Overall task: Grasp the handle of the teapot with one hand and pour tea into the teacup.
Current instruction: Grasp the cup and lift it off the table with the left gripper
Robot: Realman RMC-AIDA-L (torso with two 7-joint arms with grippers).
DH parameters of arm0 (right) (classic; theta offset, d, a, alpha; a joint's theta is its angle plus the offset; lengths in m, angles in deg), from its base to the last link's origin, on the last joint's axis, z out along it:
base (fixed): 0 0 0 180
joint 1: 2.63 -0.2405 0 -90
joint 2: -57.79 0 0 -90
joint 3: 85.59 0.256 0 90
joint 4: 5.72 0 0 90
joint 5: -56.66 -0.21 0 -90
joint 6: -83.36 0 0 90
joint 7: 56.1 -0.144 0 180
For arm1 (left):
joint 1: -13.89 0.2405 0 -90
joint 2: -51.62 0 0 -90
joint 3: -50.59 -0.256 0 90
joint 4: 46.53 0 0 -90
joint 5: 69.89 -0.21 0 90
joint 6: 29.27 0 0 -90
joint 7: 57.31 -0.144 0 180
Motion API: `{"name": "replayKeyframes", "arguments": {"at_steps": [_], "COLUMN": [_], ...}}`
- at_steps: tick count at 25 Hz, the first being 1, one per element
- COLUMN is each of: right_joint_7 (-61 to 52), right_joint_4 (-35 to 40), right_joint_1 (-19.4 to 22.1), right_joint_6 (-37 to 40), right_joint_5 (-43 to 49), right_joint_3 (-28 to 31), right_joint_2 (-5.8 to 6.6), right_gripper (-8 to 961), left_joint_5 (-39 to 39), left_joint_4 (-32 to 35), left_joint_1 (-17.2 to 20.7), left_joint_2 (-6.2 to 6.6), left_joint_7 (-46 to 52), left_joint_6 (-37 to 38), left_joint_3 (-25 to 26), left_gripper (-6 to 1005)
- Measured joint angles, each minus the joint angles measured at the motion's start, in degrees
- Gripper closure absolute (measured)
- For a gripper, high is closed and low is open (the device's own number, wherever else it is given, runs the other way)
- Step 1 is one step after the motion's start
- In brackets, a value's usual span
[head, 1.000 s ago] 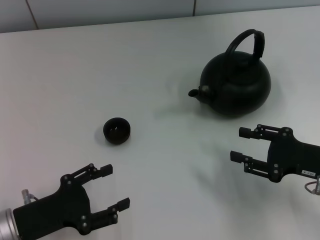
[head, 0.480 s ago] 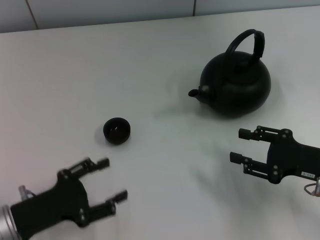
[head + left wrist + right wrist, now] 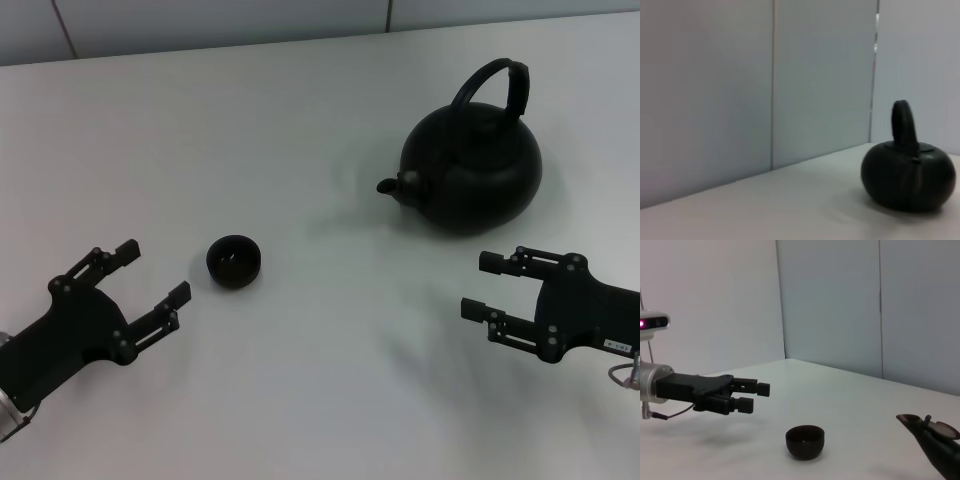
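Far right on the white table (image 3: 300,130): squat black teapot (image 3: 472,170), upright, handle (image 3: 492,82) free, spout aimed left toward the teacup (image 3: 234,261) at centre-left. Near right, right gripper (image 3: 490,289), fingers partly open, just short of the teapot. Near left, left gripper (image 3: 150,275), fingers wide apart, empty, beside the teacup. Nothing between.

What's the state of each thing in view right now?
teapot: upright on the table, lid on, spout toward the teacup, not held.
handle: standing up over the lid, ungrasped.
teacup: upright on the table, free; contents unclear.
left gripper: open, empty, beside the teacup, not touching.
right gripper: partly open, empty, in front of the teapot, not touching.
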Motion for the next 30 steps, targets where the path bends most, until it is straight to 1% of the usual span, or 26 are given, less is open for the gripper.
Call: {"name": "replayKeyframes", "arguments": {"at_steps": [5, 7, 10, 12, 19, 23, 24, 26, 29, 30], "right_joint_7": [0.00, 0.00, 0.00, 0.00, 0.00, 0.00, 0.00, 0.00, 0.00, 0.00], "right_joint_4": [-1.13, -1.18, -1.20, -1.25, -1.36, -1.36, -1.36, -1.36, -1.36, -1.36], "right_joint_1": [-0.42, -0.44, -0.55, -0.61, -0.70, -0.70, -0.70, -0.70, -0.69, -0.70], "right_joint_6": [0.01, 0.00, -0.06, -0.07, -0.07, 0.00, 0.00, 0.03, 0.05, 0.07], "right_joint_5": [-0.04, -0.05, -0.07, -0.08, -0.07, -0.08, -0.08, -0.08, -0.07, -0.07], "right_joint_3": [0.60, 0.60, 0.59, 0.58, 0.55, 0.55, 0.55, 0.55, 0.56, 0.56], "right_joint_2": [-0.07, -0.07, -0.06, -0.06, -0.06, -0.06, -0.06, -0.06, -0.06, -0.05], "right_gripper": [350, 350, 350, 350, 350, 350, 350, 350, 350, 350], "left_joint_5": [-0.03, -0.12, -0.16, -0.22, -0.17, -0.08, -0.08, -0.05, -0.04, -0.01], "left_joint_4": [-0.02, -0.09, -0.10, -0.12, -0.36, -1.97, -1.97, -3.29, -3.70, -4.19], "left_joint_1": [-0.14, -0.79, -1.21, -2.18, -3.26, -5.37, -5.37, -6.99, -7.59, -8.58], "left_joint_2": [-0.08, -0.14, -0.19, -0.32, -0.32, -0.39, -0.39, -0.39, -0.39, -0.37], "left_joint_7": [-1.61, -1.72, -1.73, -1.74, -1.76, -1.83, -1.83, -1.84, -1.84, -1.85], "left_joint_6": [0.32, -0.50, -1.32, -3.37, -5.35, -7.17, -7.17, -8.78, -9.27, -9.84], "left_joint_3": [-1.20, -3.02, -3.78, -4.95, -5.58, -5.61, -5.61, -5.64, -5.66, -5.66], "left_gripper": [199, 200, 202, 203, 206, 209, 209, 210, 212, 212]}}
